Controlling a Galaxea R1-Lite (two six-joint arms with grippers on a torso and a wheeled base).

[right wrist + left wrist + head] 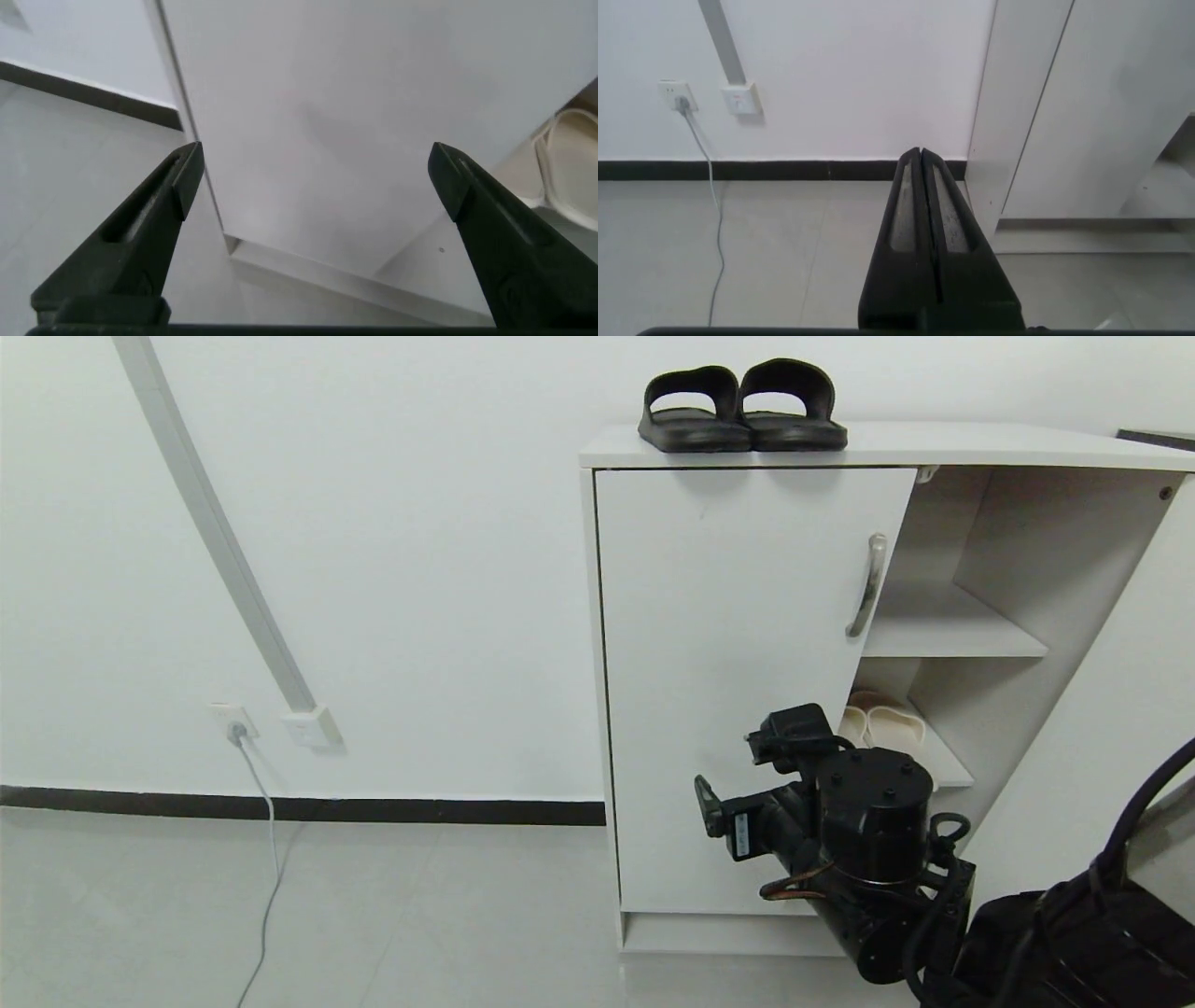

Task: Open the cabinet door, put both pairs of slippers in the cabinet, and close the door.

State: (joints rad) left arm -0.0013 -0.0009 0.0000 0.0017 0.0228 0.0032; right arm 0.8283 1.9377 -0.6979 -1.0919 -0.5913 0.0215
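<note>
The left gripper [920, 161] is pressing its jaws shut, the black slippers [742, 411] are sitting at the cabinet [980, 443] top's left end, the right gripper [313, 163] is hanging wide-jawed before the closed left door [747, 691], and the pale slippers [882, 723] are lying on the lower shelf [948, 767], so lifting the black pair is likely coming next.

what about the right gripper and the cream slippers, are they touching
Apart. In the right wrist view the open right gripper faces the closed door, and the cream slippers lie well beyond it, past the door's edge.
</note>
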